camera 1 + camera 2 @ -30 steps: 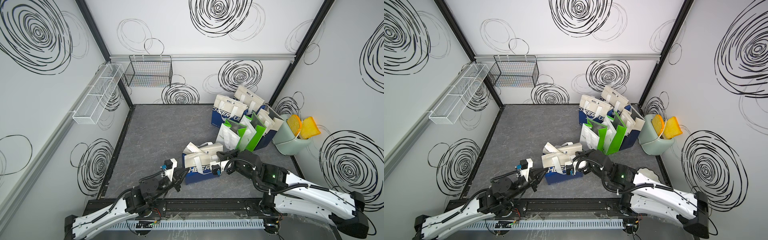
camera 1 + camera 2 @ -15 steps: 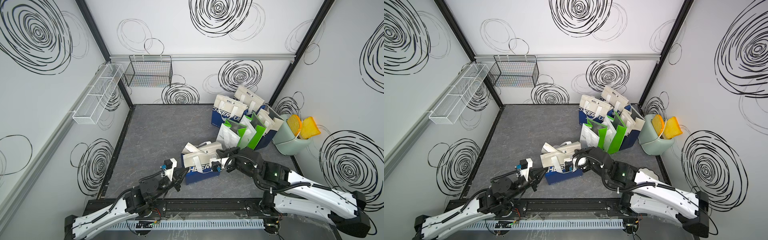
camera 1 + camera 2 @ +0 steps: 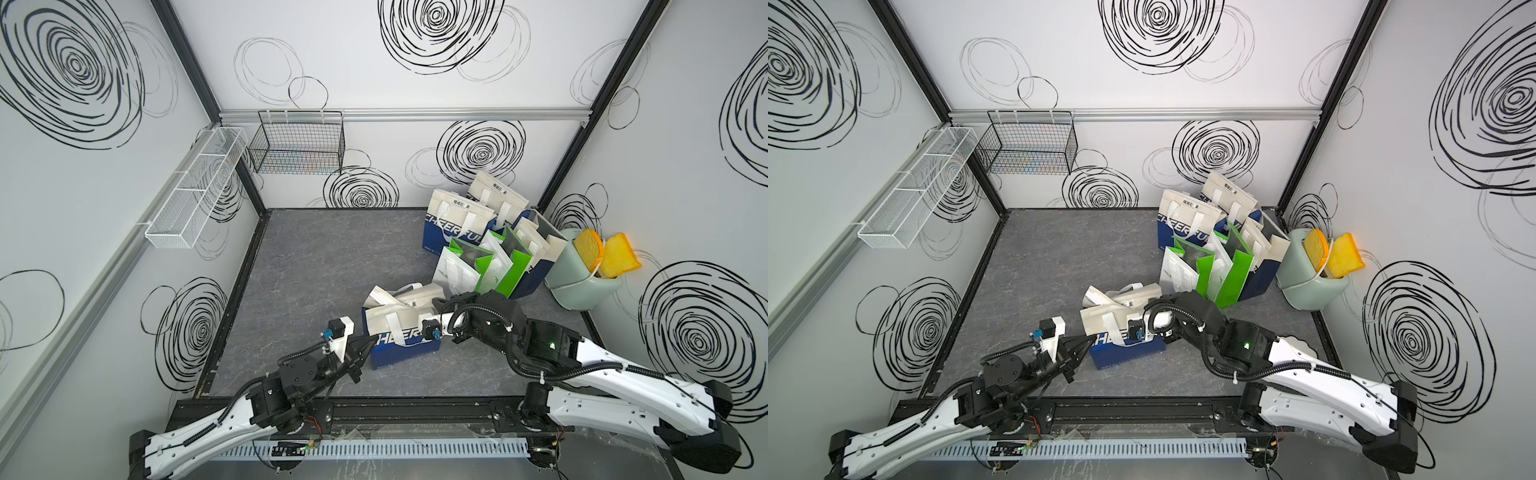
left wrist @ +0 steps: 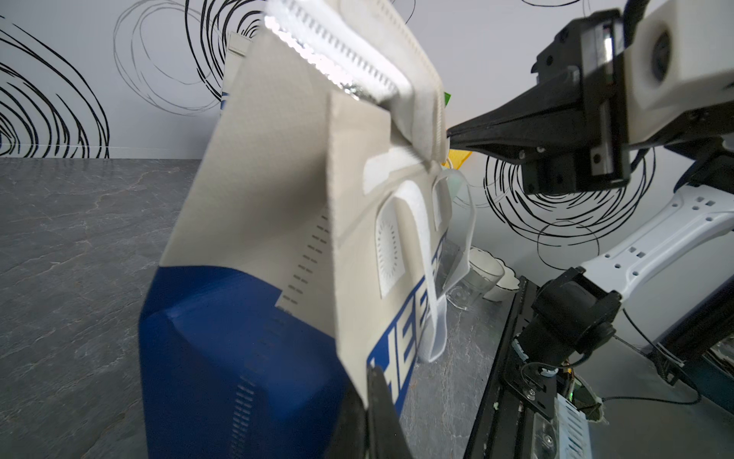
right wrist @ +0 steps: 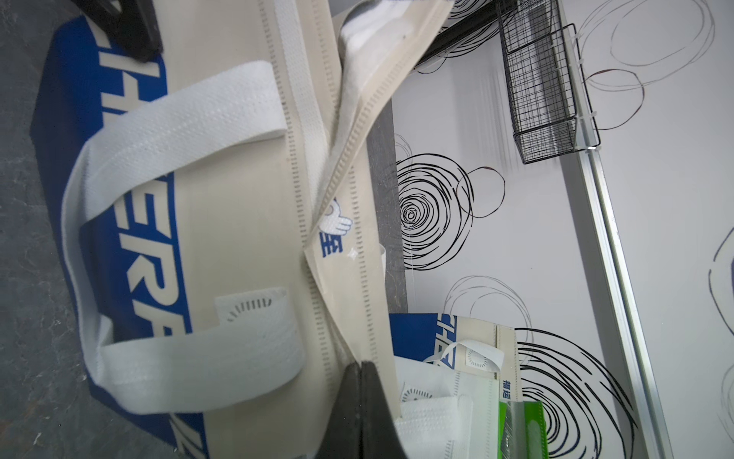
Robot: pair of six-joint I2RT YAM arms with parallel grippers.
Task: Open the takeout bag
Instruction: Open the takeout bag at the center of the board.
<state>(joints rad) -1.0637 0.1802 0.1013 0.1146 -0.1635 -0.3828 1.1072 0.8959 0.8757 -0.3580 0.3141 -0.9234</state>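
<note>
Pinching the near corner of the takeout bag (image 3: 405, 355), the left gripper (image 3: 371, 341) is closed; the right gripper (image 5: 359, 375) is clamped on its top flap; bag stands front-centre on the grey floor (image 3: 311, 270); further bags (image 3: 457, 220) cluster beyond.

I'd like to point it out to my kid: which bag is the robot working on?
On the grey floor, skip the cluster of bags in the far right corner beside the green bin. The bag sits alone near the front, blue below, beige above, white handles. Only this one is pinched by the left gripper and the right gripper.
</note>
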